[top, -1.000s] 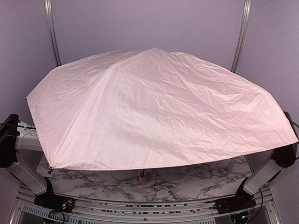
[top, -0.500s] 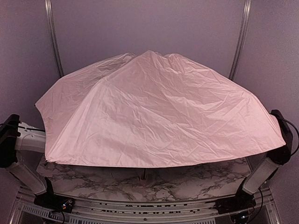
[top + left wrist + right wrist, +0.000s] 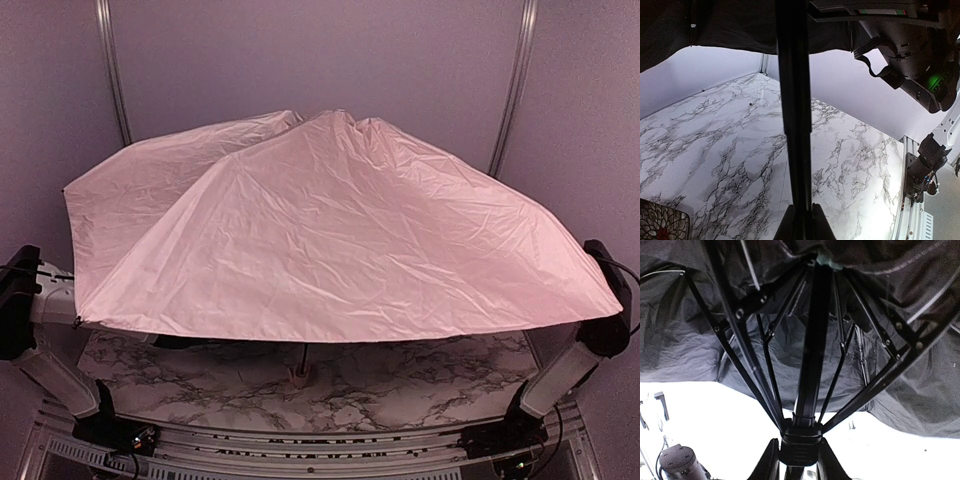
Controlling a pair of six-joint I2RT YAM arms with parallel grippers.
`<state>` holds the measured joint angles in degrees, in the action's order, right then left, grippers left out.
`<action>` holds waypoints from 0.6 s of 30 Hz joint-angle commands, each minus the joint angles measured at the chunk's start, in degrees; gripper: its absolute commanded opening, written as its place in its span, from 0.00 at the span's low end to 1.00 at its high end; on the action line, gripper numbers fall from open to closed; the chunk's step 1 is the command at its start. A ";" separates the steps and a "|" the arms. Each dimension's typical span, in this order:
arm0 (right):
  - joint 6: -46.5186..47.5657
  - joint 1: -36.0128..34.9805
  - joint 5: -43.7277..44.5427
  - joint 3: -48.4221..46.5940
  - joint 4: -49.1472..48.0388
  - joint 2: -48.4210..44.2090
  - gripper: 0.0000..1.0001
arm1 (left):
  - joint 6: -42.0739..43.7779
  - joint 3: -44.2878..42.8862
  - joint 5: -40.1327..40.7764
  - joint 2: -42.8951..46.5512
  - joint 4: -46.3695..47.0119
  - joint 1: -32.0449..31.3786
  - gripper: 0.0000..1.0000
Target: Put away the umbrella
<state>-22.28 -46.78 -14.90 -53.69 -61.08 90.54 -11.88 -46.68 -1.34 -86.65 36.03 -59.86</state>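
the umbrella (image 3: pixel 340 240) canopy has sagged from taut dome to slack tent overhead: right gripper (image 3: pixel 799 460) clamps the runner (image 3: pixel 800 442), left gripper (image 3: pixel 801 224) pinches the shaft (image 3: pixel 794 125) below it. folding looks begun.

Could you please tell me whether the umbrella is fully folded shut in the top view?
No, the umbrella spreads wide like a tent over most of the table.
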 commanded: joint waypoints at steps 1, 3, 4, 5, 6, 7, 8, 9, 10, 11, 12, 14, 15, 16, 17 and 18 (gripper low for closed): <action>3.06 -3.74 -3.64 4.96 19.05 4.34 0.21 | 4.98 -5.97 1.13 6.82 28.24 0.77 0.00; 2.91 -3.73 -3.36 5.23 18.92 3.93 0.21 | 4.25 -6.45 -0.89 5.36 29.00 0.83 0.00; 3.02 -3.75 -3.15 5.26 19.09 3.74 0.21 | 4.02 -6.56 -1.38 4.95 29.46 0.83 0.00; 3.01 -3.75 -3.13 5.35 19.42 3.64 0.21 | 3.97 -6.46 -1.49 4.72 30.00 0.82 0.00; 3.03 -3.83 -3.12 5.46 19.76 3.59 0.21 | 4.09 -6.23 -1.22 4.66 30.42 0.98 0.00; 3.07 -3.97 -3.12 5.87 19.88 3.51 0.21 | 4.14 -6.11 -0.94 4.77 30.68 1.30 0.00; 3.16 -4.12 -3.01 6.47 19.70 3.38 0.21 | 3.96 -6.00 -1.14 4.93 30.79 1.65 0.00; 3.25 -4.25 -2.52 7.43 19.68 3.27 0.21 | 3.64 -5.86 -1.38 5.11 30.92 2.20 0.00; 3.29 -4.34 -2.15 8.08 19.66 3.24 0.22 | 3.28 -5.76 -1.64 5.31 31.02 2.67 0.00; 3.12 -4.36 -1.96 8.56 19.57 3.24 0.23 | 3.05 -5.67 -1.91 5.47 31.02 3.13 0.00; 3.05 -4.37 -1.77 8.97 19.55 3.16 0.23 | 2.94 -5.63 -2.08 5.52 31.03 3.49 0.00; 2.89 -4.45 -1.49 9.29 19.48 2.94 0.22 | 2.84 -5.62 -2.40 5.46 31.02 3.99 0.00; 2.90 -4.46 -1.31 9.36 19.46 2.78 0.22 | 2.72 -5.62 -2.45 5.30 31.03 4.22 0.00; 2.86 -4.46 -1.24 9.31 19.48 2.62 0.22 | 2.49 -5.62 -2.44 5.08 30.96 4.30 0.00; 2.86 -4.46 -1.07 9.15 19.48 2.48 0.22 | 2.19 -5.55 -2.55 4.78 31.02 4.47 0.00; 2.77 -4.46 -0.98 8.96 19.50 2.26 0.21 | 1.68 -5.35 -2.61 4.56 31.03 4.62 0.00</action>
<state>-20.78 -51.29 -15.00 -46.68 -55.24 91.07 -10.61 -48.01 -3.53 -86.06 44.88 -55.51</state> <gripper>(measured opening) 0.222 0.063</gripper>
